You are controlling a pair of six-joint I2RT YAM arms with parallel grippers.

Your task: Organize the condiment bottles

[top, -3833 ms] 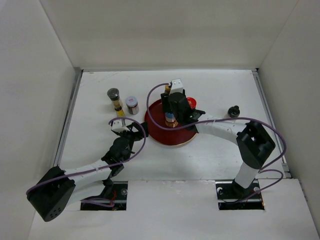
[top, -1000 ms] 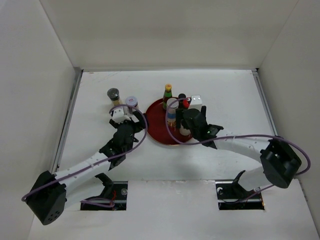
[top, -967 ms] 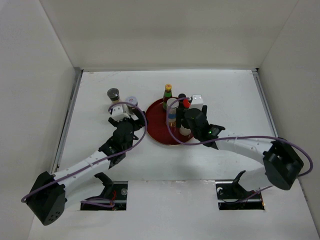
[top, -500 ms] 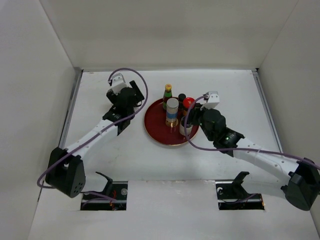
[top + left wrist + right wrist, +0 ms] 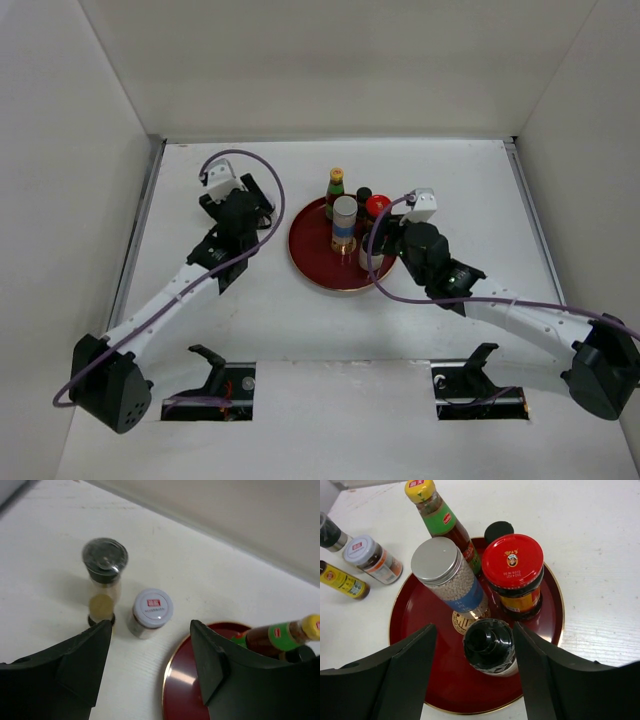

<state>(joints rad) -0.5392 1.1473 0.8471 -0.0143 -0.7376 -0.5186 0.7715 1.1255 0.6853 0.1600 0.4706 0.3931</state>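
Several condiment bottles stand on the dark red tray [image 5: 420,680]: a yellow-capped sauce bottle [image 5: 437,515], a silver-capped jar [image 5: 447,577], a red-capped jar [image 5: 515,567], a small black-capped one [image 5: 498,530] and a black-capped white bottle [image 5: 490,642]. My right gripper [image 5: 474,630] is open, its fingers either side of the black-capped white bottle without touching it. Off the tray to the left are a grey-capped bottle [image 5: 104,567], a white-capped jar [image 5: 151,611] and a yellow-labelled bottle standing upright [image 5: 342,582]. My left gripper [image 5: 150,630] is open just above and short of the white-capped jar.
In the top view the left gripper [image 5: 237,207] hides the bottles left of the tray [image 5: 310,245], and the right gripper [image 5: 395,243] is at the tray's right rim. White walls close in the table at the back and both sides.
The black-capped bottle, earlier on the table at far right, now stands on the tray. My right gripper has drawn back rightward. My left arm swung from the tray's front-left to over the left bottles.
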